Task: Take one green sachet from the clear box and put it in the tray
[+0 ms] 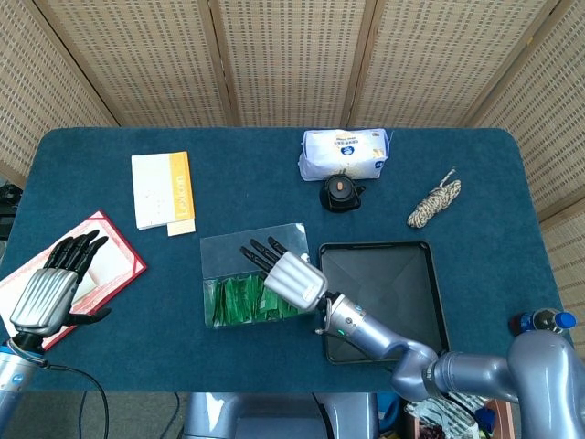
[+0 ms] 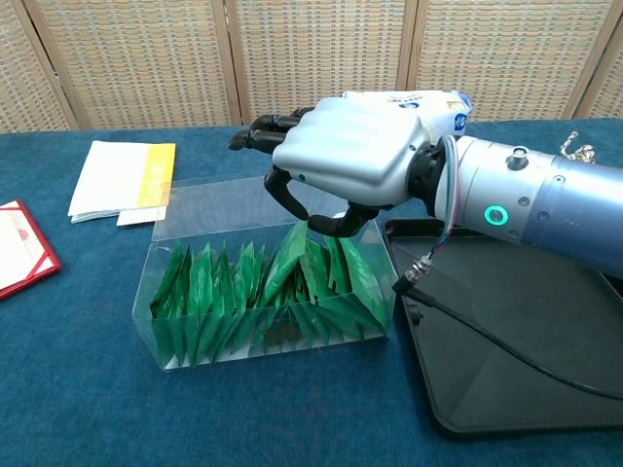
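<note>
The clear box [image 2: 195, 209] stands mid-table, packed with upright green sachets [image 2: 209, 292]; in the head view the box [image 1: 219, 251] lies just left of the black tray [image 1: 416, 293]. My right hand [image 2: 346, 161] hovers over the box's right half. Its thumb and a curled finger pinch the tip of one green sachet [image 2: 295, 253], which stands taller than its neighbours with its lower end still among them. From above, the right hand [image 1: 288, 274] covers the box's right side. The tray [image 2: 545, 350] holds nothing. My left hand [image 1: 50, 291] rests open at the table's left edge.
A red folder [image 1: 114, 261] lies under the left hand, with a white-and-orange booklet [image 1: 163, 189] behind it. At the back are a white wipes pack [image 1: 345, 153], a small black round object [image 1: 340, 193] and a coiled rope [image 1: 435, 201]. A blue-capped bottle [image 1: 547, 321] shows at the right edge.
</note>
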Robot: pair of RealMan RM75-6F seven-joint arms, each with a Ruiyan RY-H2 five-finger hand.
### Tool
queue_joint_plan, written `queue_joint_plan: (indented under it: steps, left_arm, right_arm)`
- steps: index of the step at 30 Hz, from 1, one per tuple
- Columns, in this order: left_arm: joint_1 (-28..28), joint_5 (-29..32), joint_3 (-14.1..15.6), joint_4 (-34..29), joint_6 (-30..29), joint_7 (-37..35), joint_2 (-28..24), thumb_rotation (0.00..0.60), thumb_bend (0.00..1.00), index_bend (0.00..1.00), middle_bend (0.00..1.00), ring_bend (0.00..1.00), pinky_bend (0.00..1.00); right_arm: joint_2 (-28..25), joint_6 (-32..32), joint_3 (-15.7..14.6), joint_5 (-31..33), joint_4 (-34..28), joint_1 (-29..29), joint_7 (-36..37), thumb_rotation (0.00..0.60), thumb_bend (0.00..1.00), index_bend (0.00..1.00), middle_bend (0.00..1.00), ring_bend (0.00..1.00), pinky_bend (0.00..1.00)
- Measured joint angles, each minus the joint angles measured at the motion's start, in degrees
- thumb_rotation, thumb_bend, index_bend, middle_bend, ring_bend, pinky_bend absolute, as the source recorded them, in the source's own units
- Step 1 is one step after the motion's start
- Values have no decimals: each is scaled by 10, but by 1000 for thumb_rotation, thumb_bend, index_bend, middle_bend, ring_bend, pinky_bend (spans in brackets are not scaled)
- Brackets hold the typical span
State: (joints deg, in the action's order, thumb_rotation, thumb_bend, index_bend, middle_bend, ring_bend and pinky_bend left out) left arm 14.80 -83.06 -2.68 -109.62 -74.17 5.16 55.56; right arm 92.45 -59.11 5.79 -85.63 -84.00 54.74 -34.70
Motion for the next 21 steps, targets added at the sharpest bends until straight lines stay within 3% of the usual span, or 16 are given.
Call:
queue_joint_plan:
  steps: [10, 21]
  left_arm:
    - [-2, -8, 3, -3, -3, 0, -1, 600, 59, 0, 0, 0, 0]
    - [-5, -18, 5, -5, -10, -8, -5, 600, 59, 0, 0, 0, 0]
  right_arm:
    - [-48, -24, -1, -23, -51, -20, 0, 600, 581, 630, 139, 0, 246]
    - [-139, -65, 5, -62, -148, -50, -17, 600, 581, 632, 141, 0, 246]
